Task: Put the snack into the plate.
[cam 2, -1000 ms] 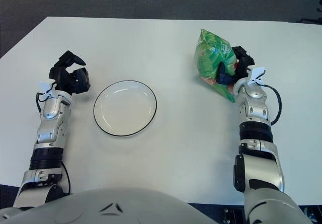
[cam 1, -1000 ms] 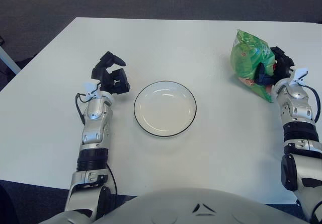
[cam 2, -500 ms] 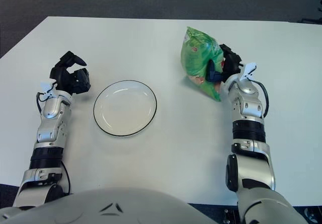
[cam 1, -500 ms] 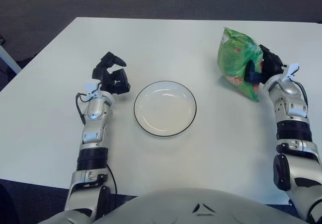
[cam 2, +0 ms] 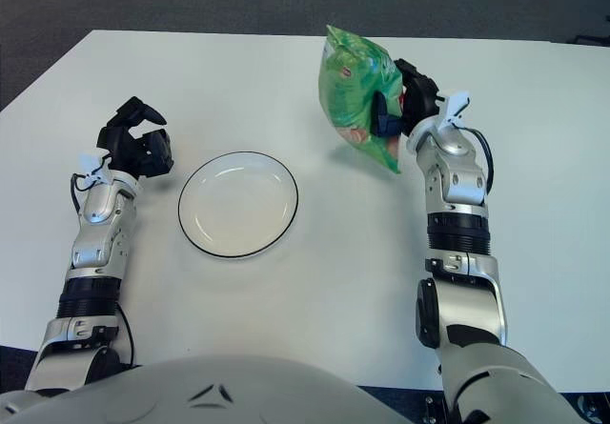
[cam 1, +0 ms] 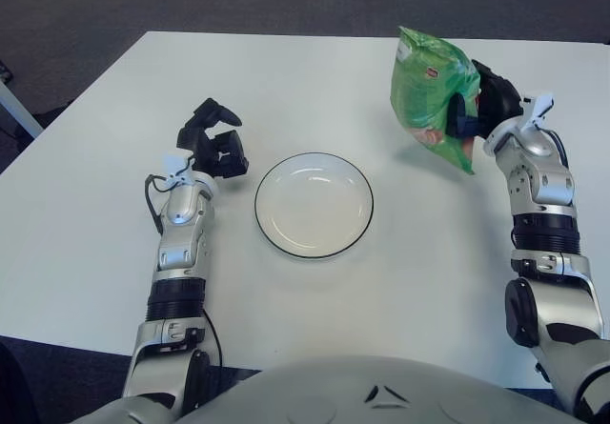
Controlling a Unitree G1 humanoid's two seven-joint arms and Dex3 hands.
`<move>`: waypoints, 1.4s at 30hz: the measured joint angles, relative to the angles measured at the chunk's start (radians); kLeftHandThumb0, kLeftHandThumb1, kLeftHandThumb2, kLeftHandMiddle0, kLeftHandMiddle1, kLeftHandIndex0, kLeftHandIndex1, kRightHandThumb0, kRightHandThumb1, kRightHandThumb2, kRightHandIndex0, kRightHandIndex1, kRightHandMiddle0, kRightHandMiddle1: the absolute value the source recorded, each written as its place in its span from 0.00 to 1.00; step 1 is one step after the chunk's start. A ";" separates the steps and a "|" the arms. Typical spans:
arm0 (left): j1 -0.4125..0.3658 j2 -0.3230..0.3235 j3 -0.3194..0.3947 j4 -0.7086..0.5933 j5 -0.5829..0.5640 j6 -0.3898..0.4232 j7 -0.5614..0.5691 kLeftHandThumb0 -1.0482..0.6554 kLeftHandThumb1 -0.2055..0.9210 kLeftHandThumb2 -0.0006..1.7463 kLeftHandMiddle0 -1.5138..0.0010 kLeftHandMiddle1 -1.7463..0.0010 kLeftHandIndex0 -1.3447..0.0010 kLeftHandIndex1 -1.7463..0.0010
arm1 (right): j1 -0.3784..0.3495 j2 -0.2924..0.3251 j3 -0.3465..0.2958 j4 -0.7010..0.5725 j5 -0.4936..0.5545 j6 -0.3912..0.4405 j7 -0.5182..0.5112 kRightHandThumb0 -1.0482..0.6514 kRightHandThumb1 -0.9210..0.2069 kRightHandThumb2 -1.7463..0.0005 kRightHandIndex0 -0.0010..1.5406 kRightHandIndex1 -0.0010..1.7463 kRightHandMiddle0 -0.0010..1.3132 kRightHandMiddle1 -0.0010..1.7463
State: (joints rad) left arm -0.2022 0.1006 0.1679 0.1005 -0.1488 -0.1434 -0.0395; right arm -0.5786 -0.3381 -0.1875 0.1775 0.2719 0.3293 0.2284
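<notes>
Right now my right hand (cam 1: pixel 481 110) is clamped on the green snack bag (cam 1: pixel 431 95), holding it clear above the white table (cam 1: pixel 429 252), to the right of and beyond the plate (cam 1: pixel 313 205). My left hand (cam 1: pixel 212 143) shows just left of the plate, fingers curled on nothing.

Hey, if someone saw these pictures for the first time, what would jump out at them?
First the bright green snack bag, gripped by the right hand above the white table, to the right of the plate. Next the empty white plate with a dark rim at the centre, and the left hand showing just left of it.
</notes>
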 measured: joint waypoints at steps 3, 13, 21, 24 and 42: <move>-0.003 0.000 0.000 0.004 0.000 0.000 0.000 0.32 0.39 0.81 0.14 0.00 0.50 0.00 | -0.016 0.007 0.005 -0.020 0.013 0.016 0.012 0.62 0.81 0.06 0.57 0.94 0.47 1.00; -0.008 -0.001 0.000 0.014 0.000 0.000 0.000 0.31 0.39 0.81 0.14 0.00 0.49 0.00 | -0.036 0.019 0.006 -0.040 0.019 0.070 0.015 0.62 0.81 0.06 0.57 0.94 0.47 1.00; -0.009 0.000 0.001 0.017 0.001 0.000 0.000 0.31 0.39 0.81 0.14 0.00 0.49 0.00 | -0.036 0.052 0.005 -0.115 0.032 0.144 -0.017 0.62 0.81 0.06 0.57 0.94 0.46 1.00; -0.011 0.000 0.001 0.019 0.001 0.000 0.000 0.31 0.39 0.81 0.14 0.00 0.49 0.00 | -0.036 0.060 0.005 -0.142 0.035 0.168 -0.023 0.62 0.81 0.06 0.57 0.94 0.46 1.00; -0.017 0.000 0.006 0.030 0.001 -0.005 -0.002 0.31 0.38 0.82 0.13 0.00 0.49 0.00 | -0.029 0.076 0.018 -0.301 0.081 0.279 0.005 0.62 0.83 0.05 0.58 0.94 0.48 1.00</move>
State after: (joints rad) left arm -0.2188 0.1009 0.1741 0.1303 -0.1482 -0.1488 -0.0411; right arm -0.6077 -0.2617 -0.1698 -0.1232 0.3531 0.6079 0.2330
